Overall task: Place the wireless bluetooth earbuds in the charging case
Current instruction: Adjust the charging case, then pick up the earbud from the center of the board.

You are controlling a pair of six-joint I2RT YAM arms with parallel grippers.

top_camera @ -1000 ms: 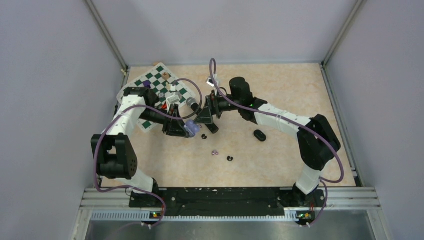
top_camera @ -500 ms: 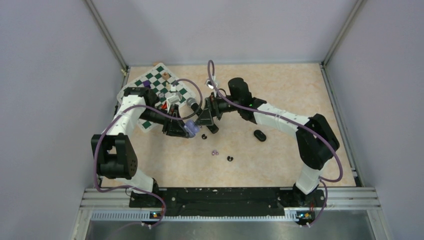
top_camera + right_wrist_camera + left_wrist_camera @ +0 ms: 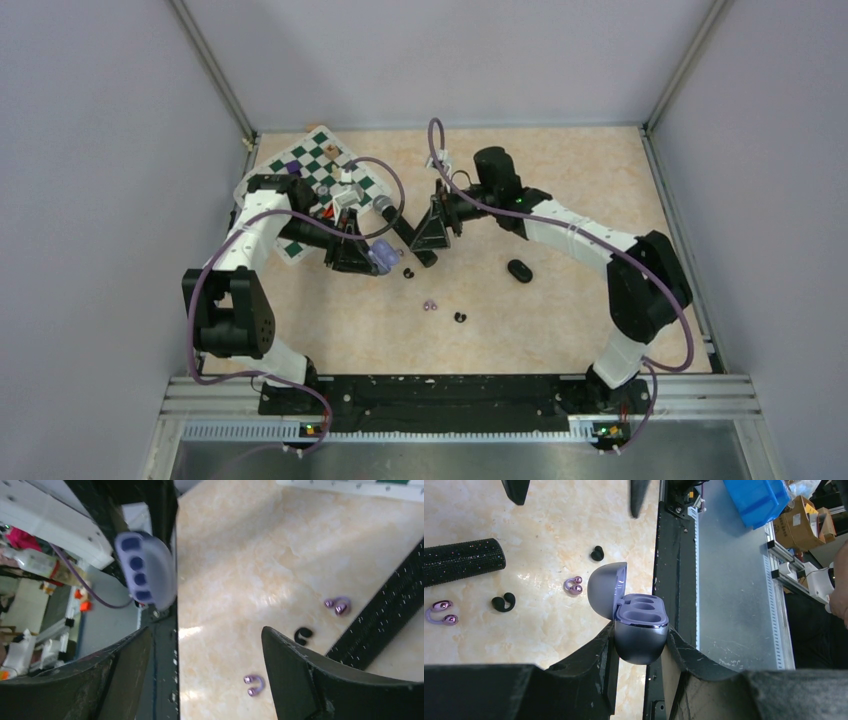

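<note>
Wrist view, left arm: left gripper [image 3: 640, 647] clamped on the pale purple charging case [image 3: 640, 639], lid [image 3: 607, 589] hinged open, both wells empty; the top view is too small to show the wells. The right gripper [image 3: 205, 635] has its fingers spread wide with nothing between them and sits just beside the case. The left wrist view gives all 4 earbuds loose on the table [image 3: 549, 520]: purple bud [image 3: 573, 585] nearest the lid, black bud [image 3: 597, 553] just past it, second black bud [image 3: 503, 602] and second purple bud [image 3: 439, 613] close to the glittery black microphone [image 3: 464, 561]. None is touching the case. The top view shows all 4 of them, 2 black and 2 purple, in a loose line on the table. The right wrist view catches 2 purple and 1 black, with the case blurred at upper left. Only the top view shows the black oval case [image 3: 519, 270], well apart to the right, and the chessboard [image 3: 320, 165] behind the left arm.
</note>
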